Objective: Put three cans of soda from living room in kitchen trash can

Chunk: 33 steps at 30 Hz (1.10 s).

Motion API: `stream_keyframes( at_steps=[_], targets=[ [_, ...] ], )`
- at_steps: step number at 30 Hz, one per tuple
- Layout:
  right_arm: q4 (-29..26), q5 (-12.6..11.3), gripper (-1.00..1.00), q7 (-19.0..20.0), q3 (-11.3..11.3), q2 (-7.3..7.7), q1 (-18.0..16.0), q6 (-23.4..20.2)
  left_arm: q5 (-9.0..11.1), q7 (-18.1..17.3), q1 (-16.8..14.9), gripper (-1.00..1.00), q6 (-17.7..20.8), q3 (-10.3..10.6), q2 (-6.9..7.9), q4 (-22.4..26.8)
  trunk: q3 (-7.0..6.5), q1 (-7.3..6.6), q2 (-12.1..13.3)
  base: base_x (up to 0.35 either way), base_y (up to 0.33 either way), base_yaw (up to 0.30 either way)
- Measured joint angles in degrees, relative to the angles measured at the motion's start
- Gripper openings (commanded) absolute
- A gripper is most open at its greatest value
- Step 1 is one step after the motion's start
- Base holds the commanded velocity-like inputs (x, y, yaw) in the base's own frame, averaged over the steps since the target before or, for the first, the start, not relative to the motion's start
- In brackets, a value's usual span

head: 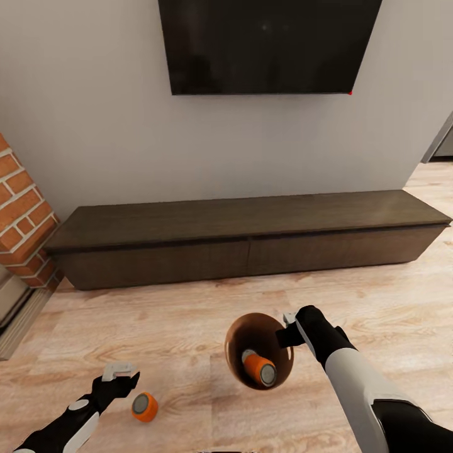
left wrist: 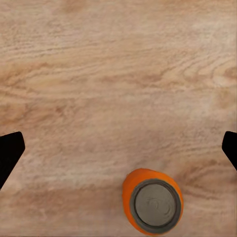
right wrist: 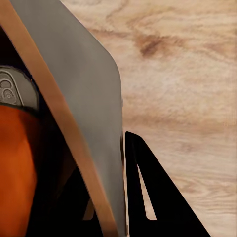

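Head view: a dark TV and low cabinet are seen across the upper frame. At lower centre the tash can, light and stiff, is gripped at its rim by the right gripper, one orange can inside. At lower left another orange can, light, smooth, best taken around its sides, is stood beside the wide-open, empty left gripper. Nothing is judged to obstruct it.

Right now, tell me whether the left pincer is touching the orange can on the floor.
Apart. In the left wrist view the fingers stand wide at the edges, with bare wood floor between them and the orange can.
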State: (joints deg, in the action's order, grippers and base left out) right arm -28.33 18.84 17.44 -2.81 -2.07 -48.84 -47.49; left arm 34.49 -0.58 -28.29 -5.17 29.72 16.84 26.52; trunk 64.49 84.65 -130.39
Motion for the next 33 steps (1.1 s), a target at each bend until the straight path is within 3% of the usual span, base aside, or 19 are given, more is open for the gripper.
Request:
stream_keyframes(
  at_steps=[13, 21, 25, 26, 29, 33],
  targets=[
    [-0.04, 0.12, -1.00, -0.03, 0.09, -0.37, 0.00, 0.01, -0.33, 0.47, 0.00, 1.00, -0.60, 0.44, -3.56, -0.05, 2.33, 2.86, -5.21, 0.000, 0.000, 0.000],
    [-0.47, 0.07, -1.00, -0.03, 0.03, -0.19, -0.01, -0.02, -0.23, 0.50, -0.01, 1.00, -0.62, 0.55, -4.02, -0.14, 2.87, 3.52, -6.43, 0.000, 0.000, 0.000],
    [-5.44, -0.12, -1.00, 0.03, 0.16, -0.47, -0.04, -1.97, -0.22, 0.50, -0.01, 1.00, -0.68, 0.54, -4.03, -0.15, 2.87, 3.51, -6.44, 0.000, 0.000, 0.000],
    [-9.00, -0.34, -1.00, 0.22, 0.49, -0.52, 0.01, -7.20, -0.22, 0.50, 0.00, 1.00, -0.70, 0.52, -4.02, -0.14, 2.88, 3.52, -6.43, 0.000, 0.000, 0.000],
    [-18.10, 0.91, -1.00, 0.05, 0.89, -0.60, -0.04, -12.25, -0.21, 0.50, 0.00, 1.00, -0.61, 0.51, -4.01, -0.19, 2.87, 3.51, -6.44, 0.000, 0.000, 0.000],
    [-21.56, 0.10, -1.00, 0.16, 0.86, -0.61, -0.02, -12.40, -0.16, 0.45, 0.00, 1.00, -0.27, 0.51, -4.05, -1.52, 3.05, 3.73, -6.82, 0.000, 0.000, 0.000]
  ],
)
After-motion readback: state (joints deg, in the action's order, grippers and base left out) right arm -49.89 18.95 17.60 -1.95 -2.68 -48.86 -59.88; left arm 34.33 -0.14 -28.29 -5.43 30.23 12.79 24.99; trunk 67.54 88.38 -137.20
